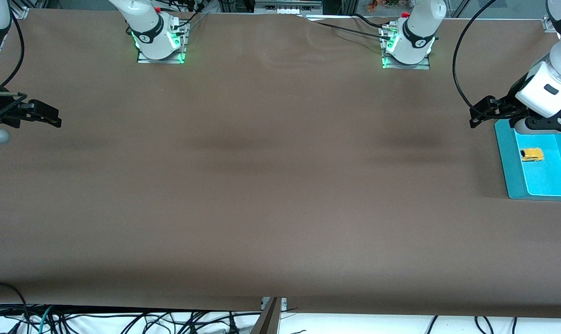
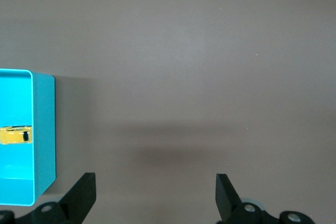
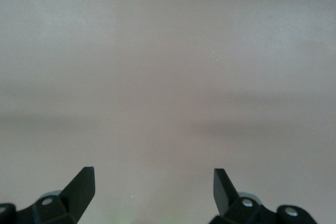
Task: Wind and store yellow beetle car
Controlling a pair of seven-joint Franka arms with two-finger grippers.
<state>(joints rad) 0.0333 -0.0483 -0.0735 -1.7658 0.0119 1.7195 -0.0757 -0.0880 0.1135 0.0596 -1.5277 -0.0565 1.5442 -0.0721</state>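
Observation:
The yellow beetle car lies inside a teal tray at the left arm's end of the table. In the left wrist view the car shows inside the tray. My left gripper is open and empty, in the air over the brown table beside the tray; its own view shows it over bare table. My right gripper is open and empty over the right arm's end of the table; its own view shows it over bare table only.
The brown table surface fills the middle. The two arm bases stand along the edge of the table farthest from the front camera. Cables hang at the edge nearest that camera.

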